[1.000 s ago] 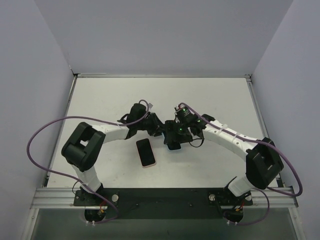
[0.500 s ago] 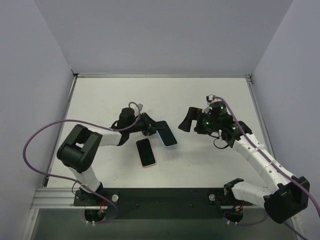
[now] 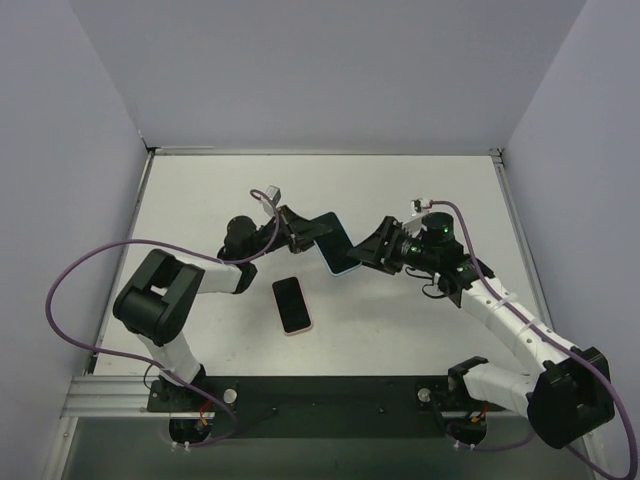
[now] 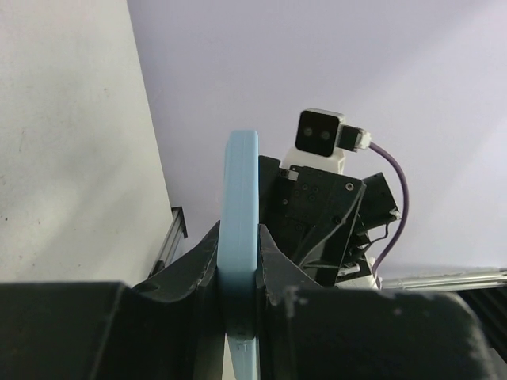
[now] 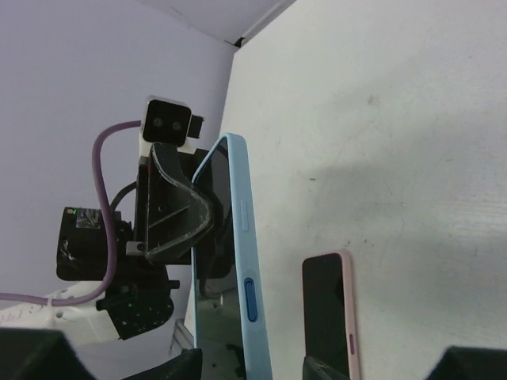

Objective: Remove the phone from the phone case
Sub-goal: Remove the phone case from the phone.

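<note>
"Starting the list: what is item one?"

"Left gripper (image 3: 303, 231), clamped on the phone case (image 3: 336, 243). One finger presses each broad face, as its own wrist camera shows edge-on. The case is held off the table (image 3: 430, 190), tilted, over the middle of the surface."

"Describe the case."

"Light blue rim and a dark glossy face. Two buttons sit on the side edge, one long and one shorter. I cannot tell whether a handset sits inside it."

"Item two?"

"Right gripper (image 3: 365, 252), jaws apart, pointed at the case from the right side. In the right wrist view the lower end of the case lies between its two fingertips. The tip on the right of that view has not yet closed on the case; whether the left one touches it cannot be made out."

"Item three?"

"Phone (image 3: 291, 304), pink-edged, dark face up. It lies flat on the table, nearer the arm bases than the case and apart from both grippers."

"Anything further?"

"Purple cable (image 3: 70, 290), one looping out from each arm. Pale walls stand on three sides of the table, and a dark rail at the near edge carries the two bases."
</note>
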